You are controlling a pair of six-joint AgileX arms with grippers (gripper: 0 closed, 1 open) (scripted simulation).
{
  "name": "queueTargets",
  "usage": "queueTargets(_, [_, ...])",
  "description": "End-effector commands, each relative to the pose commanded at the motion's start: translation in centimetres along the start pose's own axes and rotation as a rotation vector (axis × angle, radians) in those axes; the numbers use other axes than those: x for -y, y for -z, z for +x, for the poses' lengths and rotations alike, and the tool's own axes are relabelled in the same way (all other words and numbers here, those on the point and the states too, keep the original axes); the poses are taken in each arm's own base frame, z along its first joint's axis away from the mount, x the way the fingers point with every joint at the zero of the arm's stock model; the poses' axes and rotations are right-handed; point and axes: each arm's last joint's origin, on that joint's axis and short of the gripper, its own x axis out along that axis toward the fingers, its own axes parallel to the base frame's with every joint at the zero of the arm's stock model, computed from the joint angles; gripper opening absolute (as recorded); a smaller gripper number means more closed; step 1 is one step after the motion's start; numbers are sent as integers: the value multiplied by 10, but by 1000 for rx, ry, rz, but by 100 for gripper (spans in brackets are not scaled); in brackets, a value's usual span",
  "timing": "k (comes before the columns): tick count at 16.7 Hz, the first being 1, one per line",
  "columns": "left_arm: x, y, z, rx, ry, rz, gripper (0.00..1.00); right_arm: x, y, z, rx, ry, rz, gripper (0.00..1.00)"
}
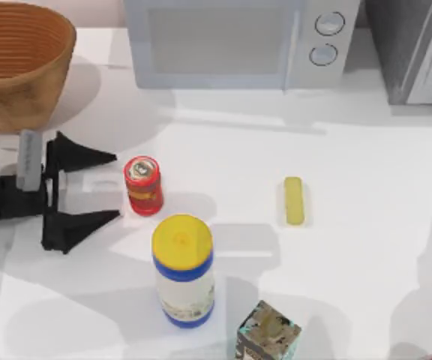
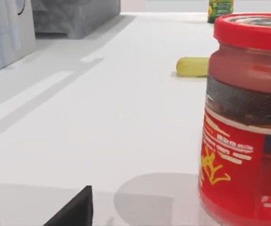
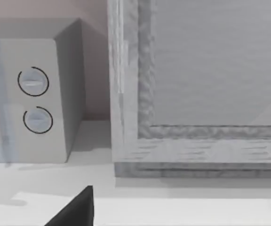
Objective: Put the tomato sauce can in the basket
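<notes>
Filling the right side of the left wrist view, the tomato sauce can stands upright just ahead of our left gripper, whose fingers are spread wide and hold nothing. We judge this the approach step: next we must straddle the can, close, then carry it to the basket at the table's far left.
</notes>
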Motion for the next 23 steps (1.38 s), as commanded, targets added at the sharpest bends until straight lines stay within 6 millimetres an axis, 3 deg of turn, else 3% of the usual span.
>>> queueTargets(5, [0, 5, 13, -12, 6, 1, 100, 0, 0, 0, 0, 0, 0, 100])
queueTargets(14, [16, -18, 67, -6, 2, 0, 100, 0, 0, 0, 0, 0, 0, 100])
queueTargets(19, [17, -19, 69, -4, 2, 1, 100, 0, 0, 0, 0, 0, 0, 100])
queueTargets(23, [17, -19, 69, -4, 2, 1, 70, 0, 0, 0, 0, 0, 0, 100])
